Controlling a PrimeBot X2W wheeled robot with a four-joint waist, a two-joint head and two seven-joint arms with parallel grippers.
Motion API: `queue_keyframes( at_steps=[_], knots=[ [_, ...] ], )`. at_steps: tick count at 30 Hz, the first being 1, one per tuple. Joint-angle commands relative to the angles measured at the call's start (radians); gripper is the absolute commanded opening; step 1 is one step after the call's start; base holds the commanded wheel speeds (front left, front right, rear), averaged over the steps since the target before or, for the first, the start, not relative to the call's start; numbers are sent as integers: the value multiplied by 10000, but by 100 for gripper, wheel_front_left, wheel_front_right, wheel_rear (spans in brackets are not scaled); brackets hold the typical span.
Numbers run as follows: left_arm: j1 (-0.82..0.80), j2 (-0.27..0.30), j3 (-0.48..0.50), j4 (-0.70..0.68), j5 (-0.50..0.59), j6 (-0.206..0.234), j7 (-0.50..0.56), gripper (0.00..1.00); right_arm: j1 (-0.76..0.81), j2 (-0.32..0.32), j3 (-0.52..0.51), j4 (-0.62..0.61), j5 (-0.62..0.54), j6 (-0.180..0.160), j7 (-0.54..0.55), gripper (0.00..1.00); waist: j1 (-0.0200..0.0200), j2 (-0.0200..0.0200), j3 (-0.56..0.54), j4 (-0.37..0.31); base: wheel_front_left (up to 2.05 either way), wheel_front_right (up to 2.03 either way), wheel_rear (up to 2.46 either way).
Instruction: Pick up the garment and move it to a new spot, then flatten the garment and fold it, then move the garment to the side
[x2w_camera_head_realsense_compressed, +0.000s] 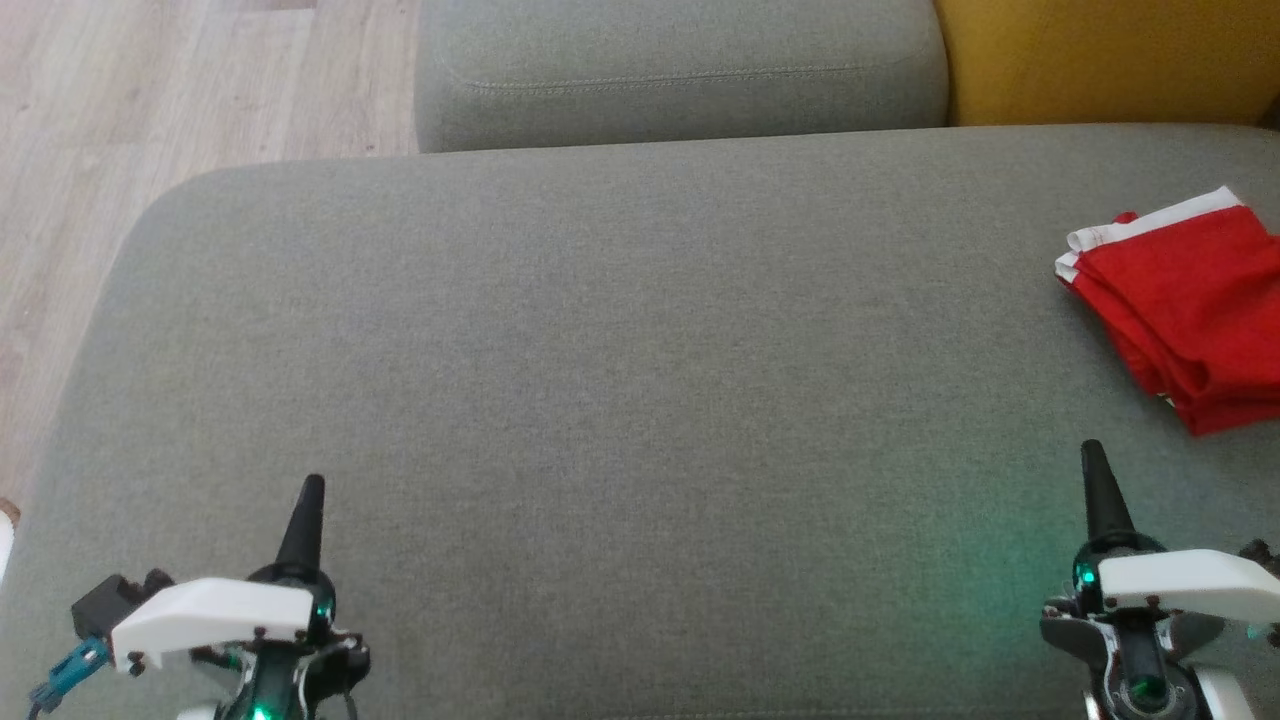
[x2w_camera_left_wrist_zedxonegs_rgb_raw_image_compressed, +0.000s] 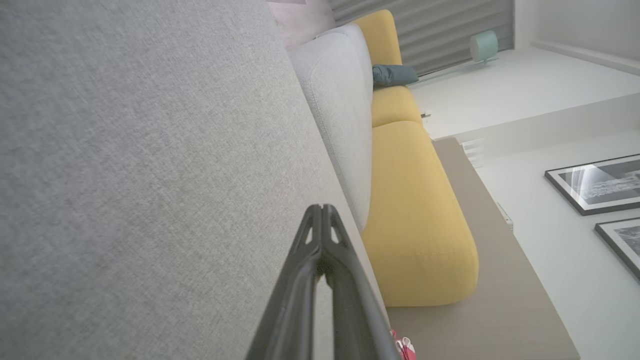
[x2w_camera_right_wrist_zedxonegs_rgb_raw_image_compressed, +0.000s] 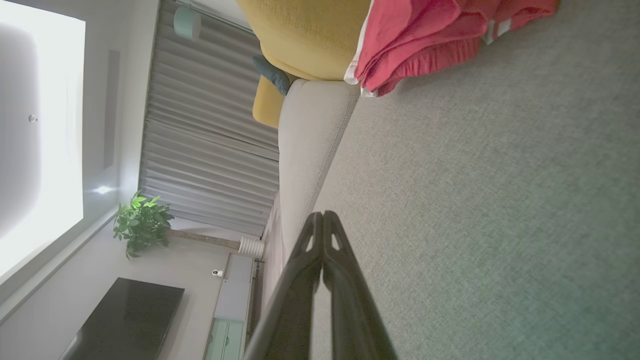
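Grey woven upholstery covers the broad seat cushion (x2w_camera_head_realsense_compressed: 640, 400), a flat pad with rounded corners and a fine, even weave. Behind it stands a grey back cushion (x2w_camera_head_realsense_compressed: 680, 70) with a stitched seam along its front face. Beside that is a yellow cushion (x2w_camera_head_realsense_compressed: 1100, 60), mustard in tone and of similar coarse fabric. Pale wood-grain flooring (x2w_camera_head_realsense_compressed: 150, 120) shows at the upper left of the head view.

The garment (x2w_camera_head_realsense_compressed: 1185, 310) is red cloth with a white band along one edge. It lies folded into a compact stack of soft layers on the right side of the seat cushion, near the yellow cushion, and is cut off by the head view's right edge.

The left gripper (x2w_camera_head_realsense_compressed: 312, 490) is over the near left of the seat. Its two long, dark, tapered fingers are pressed together to a single point and hold nothing. The right gripper (x2w_camera_head_realsense_compressed: 1093, 455) is at the near right, just short of the garment and apart from it, with fingers likewise closed tip to tip and empty. In each wrist view the fingers show open triangular ribbing near their tips, and the weave beneath them lies plain and unwrinkled.
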Motion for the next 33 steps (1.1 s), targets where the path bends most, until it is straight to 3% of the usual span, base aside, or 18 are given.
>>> queue_keyframes(
  at_steps=[1,33],
  knots=[
    [-548,40,416,-389,-319,-148,118,0,-611,-43,66,-387,382,51,70,0,0,0,2,2,0,0,0],
    [-805,33,1279,-643,-3420,-667,1015,0,-709,-49,-343,-601,3932,67,633,0,0,0,38,31,0,0,0]
  ],
)
